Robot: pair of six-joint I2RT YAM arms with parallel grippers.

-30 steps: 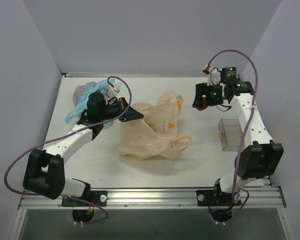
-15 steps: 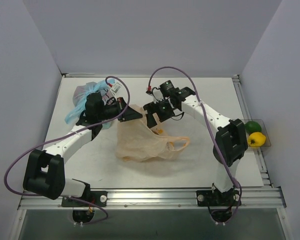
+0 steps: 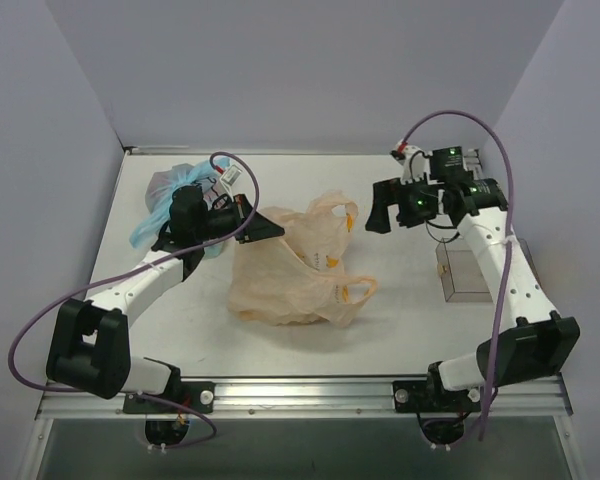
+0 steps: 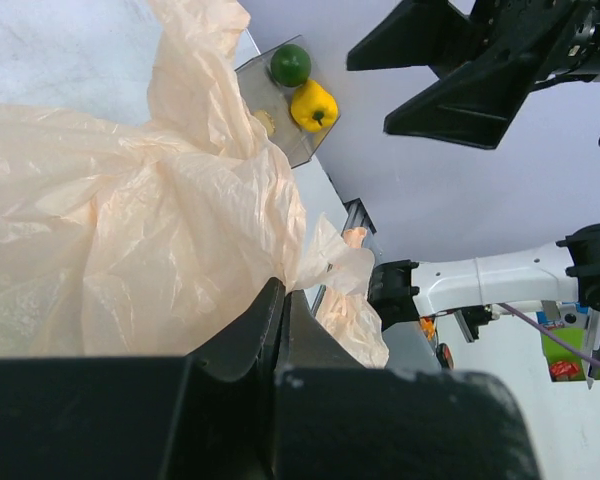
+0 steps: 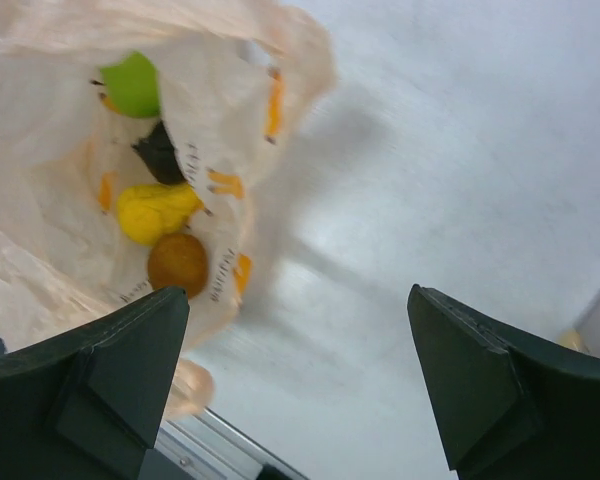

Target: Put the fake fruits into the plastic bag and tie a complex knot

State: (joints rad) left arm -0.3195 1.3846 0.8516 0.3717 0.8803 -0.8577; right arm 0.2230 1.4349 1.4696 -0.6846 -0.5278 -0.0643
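White tabletop [image 3: 410,330] between pale walls. The right gripper [image 3: 382,210] has just swung out to the right. Half a second ago it hung over the mouth of the plastic bag [image 3: 295,275]; now it is well clear of it, near the clear tray [image 3: 462,272], jaws spread wide with nothing between them. Its wrist camera looks back into the bag, where I see a lime-green fruit [image 5: 132,82], a yellow fruit [image 5: 155,212] and an orange-brown fruit [image 5: 177,262]. The left gripper [image 3: 268,228] is clenched on the bag's left rim, holding the mouth up at mid-table. From the left wrist I see a dark green fruit [image 4: 290,65] and a yellow pepper [image 4: 313,105] in the tray, so I judge a drop is done and another fetch comes next. The handles lie loose, with no knot begun
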